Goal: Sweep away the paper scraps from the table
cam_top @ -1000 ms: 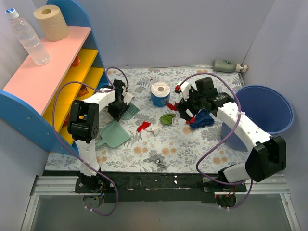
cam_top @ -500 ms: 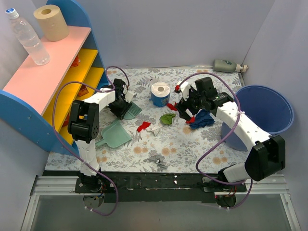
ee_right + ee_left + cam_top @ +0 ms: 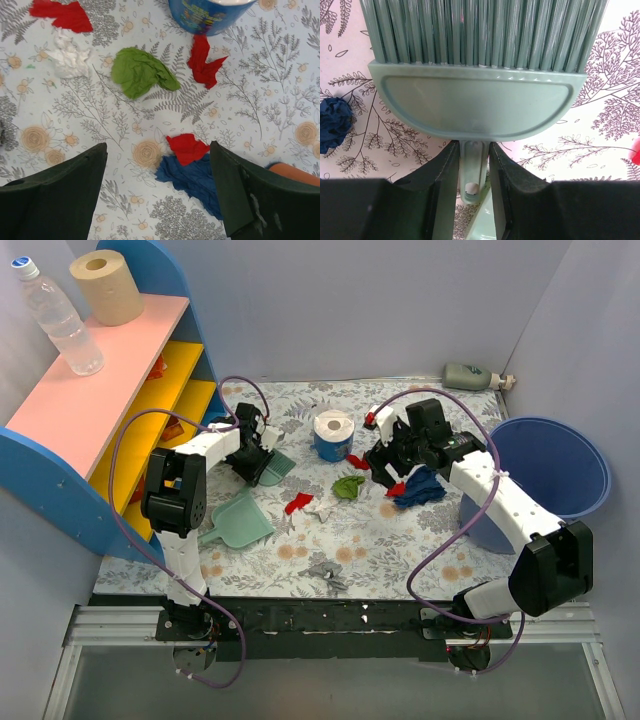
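Note:
My left gripper (image 3: 472,147) is shut on the thin handle of a green hand brush (image 3: 475,107), bristles pointing away over the leaf-print table (image 3: 400,540). From above, that gripper (image 3: 255,455) and the brush (image 3: 272,468) sit at the table's left, beyond a green dustpan (image 3: 240,518). My right gripper (image 3: 157,147) hangs open above a red scrap (image 3: 187,148) lying on a dark blue scrap (image 3: 195,177). A green scrap (image 3: 140,72), two more red scraps (image 3: 205,62) (image 3: 62,14) and a white wad (image 3: 70,55) lie beyond. A grey scrap (image 3: 325,570) lies near the front.
A blue-wrapped tissue roll (image 3: 333,435) stands mid-table behind the scraps. A blue bin (image 3: 555,475) sits at the right edge. The pink-topped shelf (image 3: 100,390) with a water bottle (image 3: 60,320) and paper roll (image 3: 105,285) fills the left. A grey-green bottle (image 3: 470,375) lies far right.
The left jaws have narrowed onto the brush handle, and the brush has shifted slightly rightward. The right arm has barely moved.

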Motion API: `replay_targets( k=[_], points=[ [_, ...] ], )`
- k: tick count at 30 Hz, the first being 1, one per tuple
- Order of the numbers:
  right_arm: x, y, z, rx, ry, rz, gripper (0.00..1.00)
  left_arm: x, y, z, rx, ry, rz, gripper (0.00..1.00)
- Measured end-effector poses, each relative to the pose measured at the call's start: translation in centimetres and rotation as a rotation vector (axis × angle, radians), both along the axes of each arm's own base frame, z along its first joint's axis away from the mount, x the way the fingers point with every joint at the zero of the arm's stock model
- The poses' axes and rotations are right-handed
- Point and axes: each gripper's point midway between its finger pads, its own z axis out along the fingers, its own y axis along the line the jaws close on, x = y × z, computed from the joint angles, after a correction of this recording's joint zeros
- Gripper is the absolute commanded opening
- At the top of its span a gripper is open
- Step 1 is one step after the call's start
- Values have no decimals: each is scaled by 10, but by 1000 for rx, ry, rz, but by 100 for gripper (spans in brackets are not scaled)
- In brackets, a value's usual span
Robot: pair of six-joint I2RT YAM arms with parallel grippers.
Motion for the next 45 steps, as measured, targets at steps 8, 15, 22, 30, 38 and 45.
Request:
replay_targets(
  k=[8,15,22,30,38,45],
  points=[
    [2,14,16,78,2,9,98,1,-9,22,-22,-48,-27,0],
    [5,20,27,112,-15,22,98,1,-21,56,-59,-119,-53,0],
    [-4,29,31,112,-59,173,89,-13,-37,69,-152,-66,-91,0],
    [-59,58,49,94,-441,568,86,-66,-75,110,-379,25,-269,0],
    [-75,116,54,65,-664,834,79,-109,-106,132,-528,119,-410,0],
    [-68,132,44,16,-681,947,75,-117,-125,151,-597,133,-467,0]
  ],
)
